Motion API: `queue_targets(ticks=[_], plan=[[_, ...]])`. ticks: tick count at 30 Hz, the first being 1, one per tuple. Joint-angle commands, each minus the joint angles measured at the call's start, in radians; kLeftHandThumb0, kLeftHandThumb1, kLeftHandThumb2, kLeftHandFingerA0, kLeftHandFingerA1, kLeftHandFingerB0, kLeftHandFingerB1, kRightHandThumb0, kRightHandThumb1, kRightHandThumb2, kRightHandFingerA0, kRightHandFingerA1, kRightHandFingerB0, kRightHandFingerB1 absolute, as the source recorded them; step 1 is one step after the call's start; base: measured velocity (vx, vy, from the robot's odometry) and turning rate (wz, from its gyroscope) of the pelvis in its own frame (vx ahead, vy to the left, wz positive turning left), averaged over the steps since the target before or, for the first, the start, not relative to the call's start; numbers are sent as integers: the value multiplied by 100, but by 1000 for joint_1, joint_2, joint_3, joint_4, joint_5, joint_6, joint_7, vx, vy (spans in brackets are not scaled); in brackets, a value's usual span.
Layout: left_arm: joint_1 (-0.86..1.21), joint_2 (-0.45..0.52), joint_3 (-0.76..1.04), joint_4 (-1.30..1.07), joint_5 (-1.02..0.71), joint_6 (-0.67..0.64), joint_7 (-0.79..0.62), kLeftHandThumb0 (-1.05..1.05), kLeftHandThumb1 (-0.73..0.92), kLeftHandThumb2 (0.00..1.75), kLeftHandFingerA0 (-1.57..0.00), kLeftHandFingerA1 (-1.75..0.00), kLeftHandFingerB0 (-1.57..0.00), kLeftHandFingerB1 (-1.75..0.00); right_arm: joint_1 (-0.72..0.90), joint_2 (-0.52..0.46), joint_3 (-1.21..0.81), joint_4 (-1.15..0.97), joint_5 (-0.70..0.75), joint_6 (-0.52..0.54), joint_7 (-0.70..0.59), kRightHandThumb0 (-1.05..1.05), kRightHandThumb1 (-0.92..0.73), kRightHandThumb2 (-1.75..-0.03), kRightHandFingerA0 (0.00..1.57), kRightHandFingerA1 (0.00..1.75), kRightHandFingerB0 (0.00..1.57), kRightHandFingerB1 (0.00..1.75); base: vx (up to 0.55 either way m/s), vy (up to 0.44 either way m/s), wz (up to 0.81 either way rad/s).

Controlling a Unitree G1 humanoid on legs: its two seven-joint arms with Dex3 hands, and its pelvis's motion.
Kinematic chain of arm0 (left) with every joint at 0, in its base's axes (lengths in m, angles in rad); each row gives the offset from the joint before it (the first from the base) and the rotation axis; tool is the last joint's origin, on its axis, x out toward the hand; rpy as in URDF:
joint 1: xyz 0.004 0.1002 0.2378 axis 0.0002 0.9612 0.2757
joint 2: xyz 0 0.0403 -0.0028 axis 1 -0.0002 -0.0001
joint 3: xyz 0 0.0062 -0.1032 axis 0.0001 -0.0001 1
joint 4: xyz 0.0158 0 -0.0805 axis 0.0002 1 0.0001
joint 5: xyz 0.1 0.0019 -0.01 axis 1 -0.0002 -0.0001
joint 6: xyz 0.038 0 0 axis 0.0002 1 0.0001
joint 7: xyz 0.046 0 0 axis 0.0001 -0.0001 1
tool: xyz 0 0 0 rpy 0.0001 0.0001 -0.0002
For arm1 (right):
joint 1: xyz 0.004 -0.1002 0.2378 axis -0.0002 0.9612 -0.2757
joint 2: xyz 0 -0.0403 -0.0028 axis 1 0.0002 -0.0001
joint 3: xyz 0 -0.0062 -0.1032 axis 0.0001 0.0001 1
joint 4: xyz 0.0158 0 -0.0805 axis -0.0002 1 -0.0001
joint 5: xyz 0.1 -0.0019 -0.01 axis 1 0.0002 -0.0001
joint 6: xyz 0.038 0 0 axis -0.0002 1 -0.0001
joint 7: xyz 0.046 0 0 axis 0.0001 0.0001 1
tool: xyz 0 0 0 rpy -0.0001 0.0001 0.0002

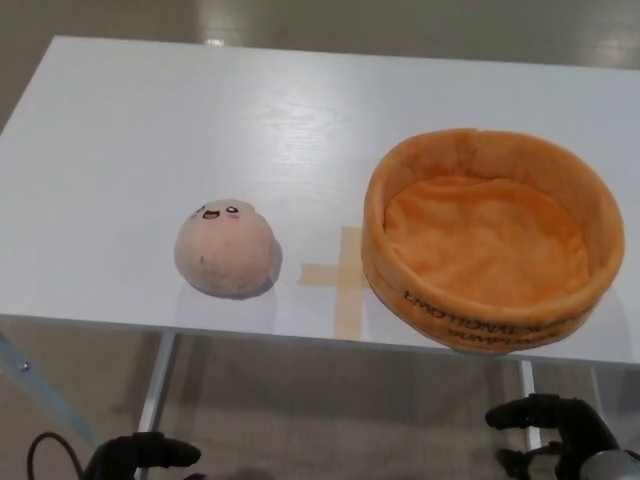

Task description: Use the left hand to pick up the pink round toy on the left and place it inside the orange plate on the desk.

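Head view: the pink round toy (224, 248) rests on the white desk (130, 140), on the left half, near the front edge. Its small printed face points upward. The toy is free of contact with either hand.

The orange plate (560, 180), a soft fabric basin with a raised wall and dark lettering on its front, sits on the right half of the desk, well apart from the toy. A cross of tan tape (343, 275) lies on the desk surface between the two, just beside the plate.

The left hand (140, 455) is below the desk's front edge at bottom left; finger state cannot be determined. The right hand (555, 435) is at bottom right, below the desk; fingers spread, holding nothing
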Motion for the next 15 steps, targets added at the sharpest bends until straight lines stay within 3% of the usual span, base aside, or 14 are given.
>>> queue_targets(ticks=[1,7,15], plan=[[2,6,0,42,18,-101,23,-34,58,58,-52,-48,-56,-40,1,-5,4,39,-10,-58,-10,-13,-56,-57,65,87,67,78,0,0,0],[39,-4,17,56,5,-145,15,-35,54,56,-39,-41,-33,-31,33,-4,13,47,-14,-74,-13,-15,-56,-59,64,85,65,77,0,0,0],[108,10,-26,51,45,-212,-30,-44,53,58,-31,-35,-22,-30,95,3,8,46,-5,-96,-5,-14,-55,-59,67,90,65,77,0,0,0]])
